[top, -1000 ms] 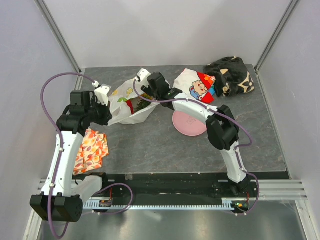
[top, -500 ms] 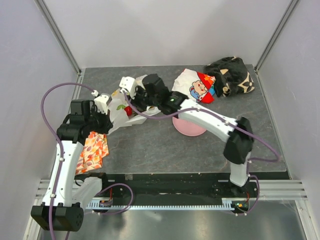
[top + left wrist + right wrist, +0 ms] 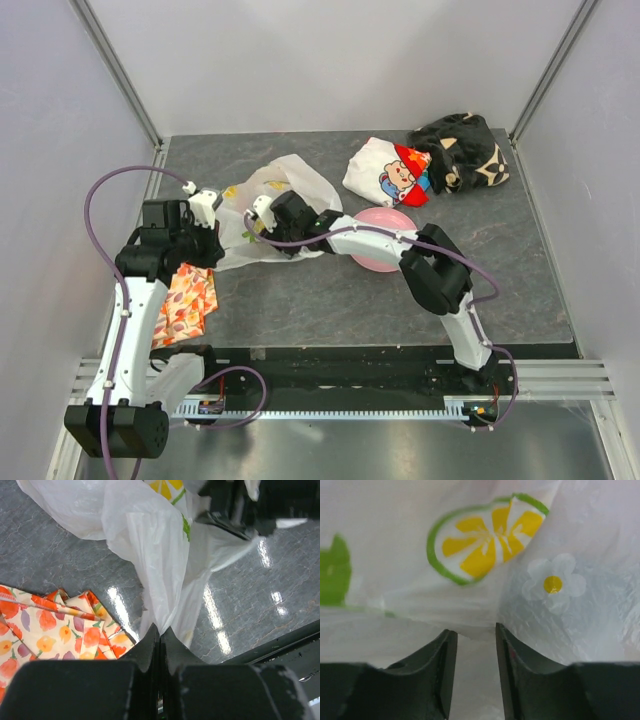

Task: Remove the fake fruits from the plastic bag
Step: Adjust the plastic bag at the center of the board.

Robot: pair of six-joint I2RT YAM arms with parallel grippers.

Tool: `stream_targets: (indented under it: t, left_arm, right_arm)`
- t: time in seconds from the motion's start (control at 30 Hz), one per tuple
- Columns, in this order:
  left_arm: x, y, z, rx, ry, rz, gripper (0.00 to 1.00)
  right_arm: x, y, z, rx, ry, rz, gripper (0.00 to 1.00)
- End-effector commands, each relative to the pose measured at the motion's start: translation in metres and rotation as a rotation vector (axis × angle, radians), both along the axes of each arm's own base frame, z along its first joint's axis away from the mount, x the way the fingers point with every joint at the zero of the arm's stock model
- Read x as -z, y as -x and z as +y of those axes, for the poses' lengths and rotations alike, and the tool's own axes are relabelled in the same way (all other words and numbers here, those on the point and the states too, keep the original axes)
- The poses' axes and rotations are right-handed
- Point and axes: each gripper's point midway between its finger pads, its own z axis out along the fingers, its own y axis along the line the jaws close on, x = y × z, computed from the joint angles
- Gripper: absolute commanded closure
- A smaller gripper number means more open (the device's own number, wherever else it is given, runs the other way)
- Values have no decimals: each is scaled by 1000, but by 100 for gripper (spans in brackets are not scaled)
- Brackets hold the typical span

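Dark marbled table [image 3: 330, 300], pale walls [image 3: 330, 60] — plastic bag [image 3: 285, 180] far left; left gripper [image 3: 160, 629] clenched on it, right gripper [image 3: 474, 630] parted against its film.

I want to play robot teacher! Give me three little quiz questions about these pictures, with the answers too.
1. True or false: the left jaws are pinched shut on the plastic bag.
2. Which of these can you see in the top view? A: an orange patterned cloth. B: a blue bucket. C: a pair of scissors.
3. Fill in the missing word: the round plate is coloured ____.

Key: 1 true. 2 A. 3 pink.
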Motion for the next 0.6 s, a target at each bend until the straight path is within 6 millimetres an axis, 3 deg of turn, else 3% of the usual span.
stream_targets:
  t: [0.0,0.1,0.23,0.3,0.4,0.43,0.47,0.57]
  left_arm:
    - [-12,-4,1,-10,1,-30,98]
    - [-8,-1,1,-37,17,-5,98]
    - [-12,-3,-3,-59,57,-9,98]
    - [-16,-5,-9,-54,93,-8,98]
    - [-24,-10,-12,-81,133,-12,98]
    - [-29,-11,-13,-96,147,-21,98]
    - [-34,-15,-7,-121,155,-38,98]
    - [-58,-18,-17,-102,224,-88,99]
  right_arm:
    - [-12,40,-19,14,2,33,53]
    - [-11,60,-36,5,25,51,51]
    - [-42,59,-43,-11,1,-10,43]
    - [-68,54,-35,-30,-34,-48,43]
    - [-104,63,-16,-144,-117,-62,43]
    - [-110,83,-3,-268,-169,-5,44]
    - [-115,90,2,-357,-173,-19,44]
    - [-111,95,12,-435,-146,-12,45]
